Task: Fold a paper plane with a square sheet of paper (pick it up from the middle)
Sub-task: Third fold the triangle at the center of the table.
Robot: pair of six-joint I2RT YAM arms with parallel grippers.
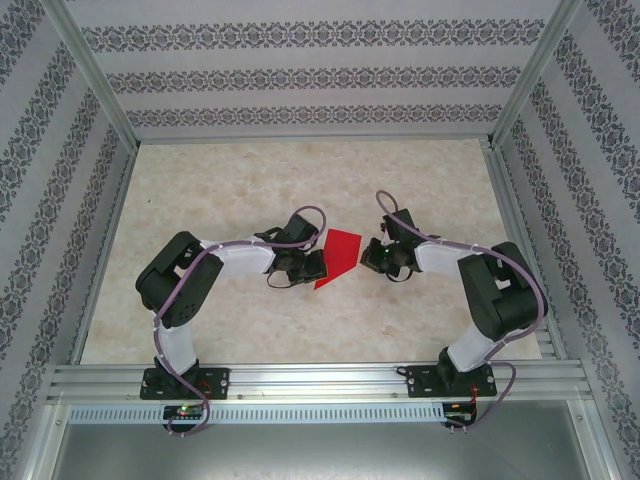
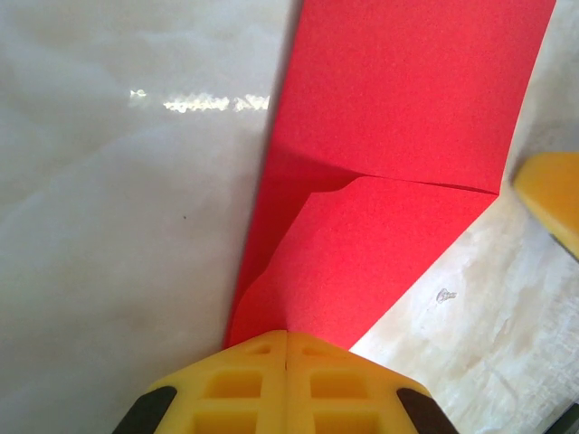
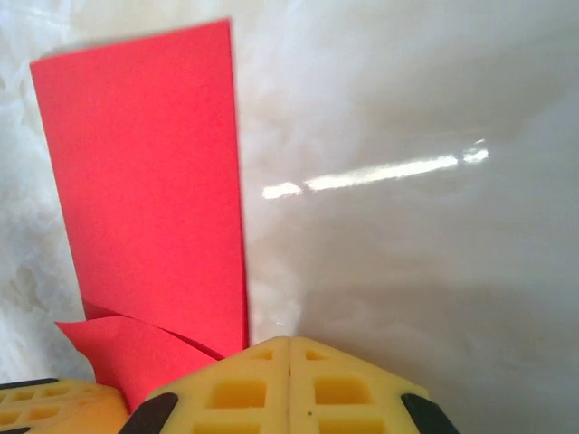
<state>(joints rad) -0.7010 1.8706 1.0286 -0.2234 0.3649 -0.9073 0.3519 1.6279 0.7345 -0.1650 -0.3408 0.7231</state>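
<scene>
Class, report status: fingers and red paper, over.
Left fingers shut, tips on red paper. Right fingers shut beside it. One flap folded. Nothing blocking.

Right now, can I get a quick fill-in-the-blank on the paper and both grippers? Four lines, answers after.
1. The square sheet of paper shows its ___ face.
2. Seen from above, it lies ___ the left gripper and the right gripper.
3. Both grippers' jaws are ___.
4. In the left wrist view, one corner of the sheet is ___ over.
Missing words: red; between; shut; folded.
</scene>
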